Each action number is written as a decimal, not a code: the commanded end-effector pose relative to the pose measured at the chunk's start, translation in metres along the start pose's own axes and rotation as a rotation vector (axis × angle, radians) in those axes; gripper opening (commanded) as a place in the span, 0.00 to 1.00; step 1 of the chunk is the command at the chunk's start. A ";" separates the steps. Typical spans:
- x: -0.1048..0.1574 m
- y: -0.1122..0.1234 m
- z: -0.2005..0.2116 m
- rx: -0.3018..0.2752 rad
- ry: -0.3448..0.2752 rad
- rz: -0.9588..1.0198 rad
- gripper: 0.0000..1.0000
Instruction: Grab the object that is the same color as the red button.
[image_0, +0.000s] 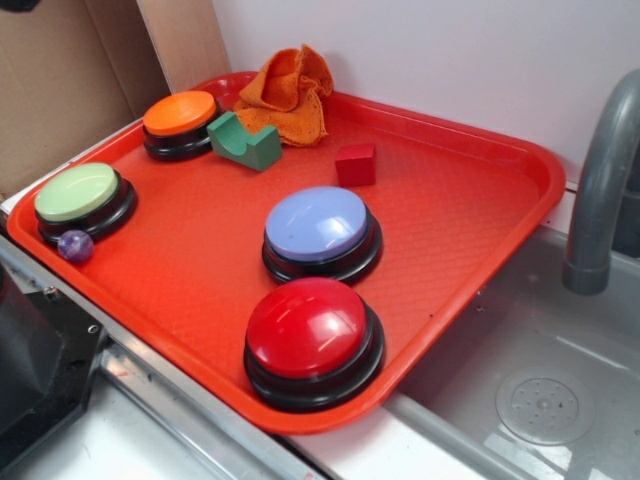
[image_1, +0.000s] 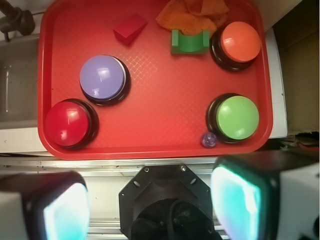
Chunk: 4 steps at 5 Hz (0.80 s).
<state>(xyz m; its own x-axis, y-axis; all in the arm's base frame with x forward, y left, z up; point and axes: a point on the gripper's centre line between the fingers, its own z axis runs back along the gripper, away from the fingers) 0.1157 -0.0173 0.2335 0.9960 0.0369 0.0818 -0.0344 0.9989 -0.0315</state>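
Both tool (image_1: 150, 200) fingers (image_1: 60, 207) spread, high above tray (image_1: 150, 145).

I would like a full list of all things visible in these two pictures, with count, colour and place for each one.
tray: 1, red, beside the sink, holds all small items
red button: 1, red dome on black base, near front edge of tray
lavender-blue button: 1, behind the red button
orange button: 1, back left corner
green button: 1, pale green, left edge
red block: 1, matte red, back middle, apart from all buttons
green notched block: 1, beside the orange button
cloth: 1, orange, crumpled, back edge
marble: 1, purple, by the green button
sink: 1, grey, right of tray
faucet: 1, grey, over the sink
pincer: 1, fingers open, above the tray's front edge, holding nothing
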 end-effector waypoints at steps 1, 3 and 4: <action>0.047 -0.014 -0.018 -0.007 -0.036 0.183 1.00; 0.108 -0.020 -0.055 -0.014 -0.095 0.317 1.00; 0.134 -0.018 -0.080 -0.025 -0.124 0.403 1.00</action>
<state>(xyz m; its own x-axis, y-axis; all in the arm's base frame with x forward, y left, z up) 0.2471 -0.0372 0.1497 0.8972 0.4218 0.1305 -0.4150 0.9066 -0.0770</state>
